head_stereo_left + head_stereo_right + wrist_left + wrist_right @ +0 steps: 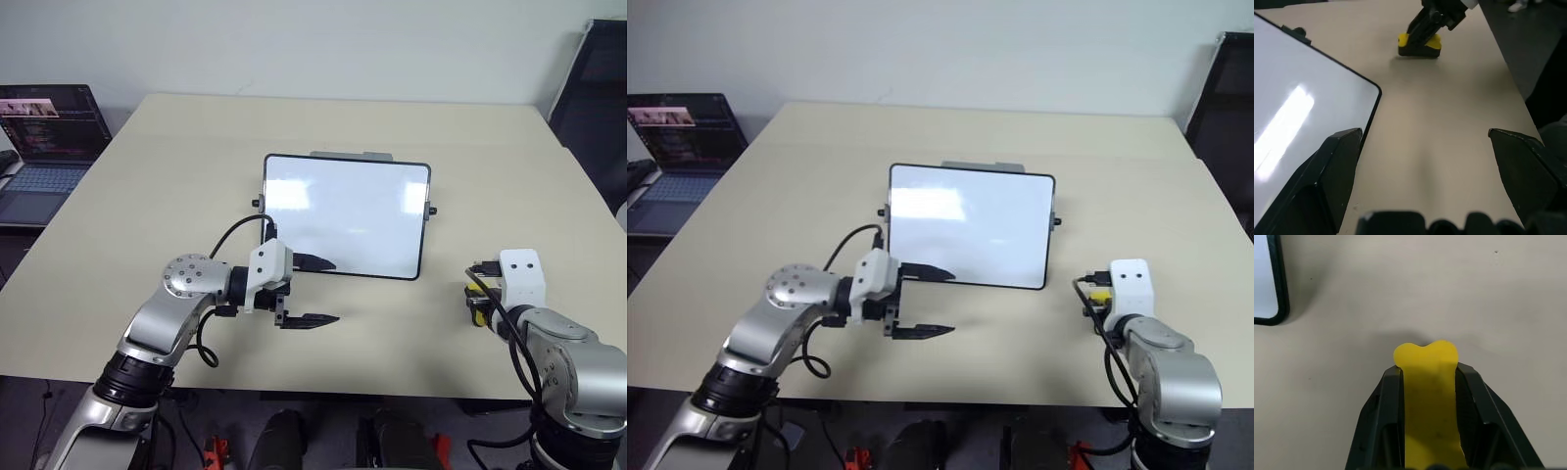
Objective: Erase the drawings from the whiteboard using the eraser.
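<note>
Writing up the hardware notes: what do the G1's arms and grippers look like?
Silver-grey arms with round, bolted joint housings and black cuffs. White boxy wrist modules; black cables loop from wrist to forearm. Left gripper and right gripper each have two black tapered fingers.

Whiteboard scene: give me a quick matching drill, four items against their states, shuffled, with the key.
Column one:
1. whiteboard
2. eraser
3. left gripper
4. laptop

Column two:
A. open, fingers apart, holding nothing
B. lid up, screen lit, beside the table on the robot's left
C. clamped between the right gripper's fingers, down by the tabletop
D. wiped clean, no marks visible on its surface

Pairs: 1-D, 2-C, 3-A, 4-B
</note>
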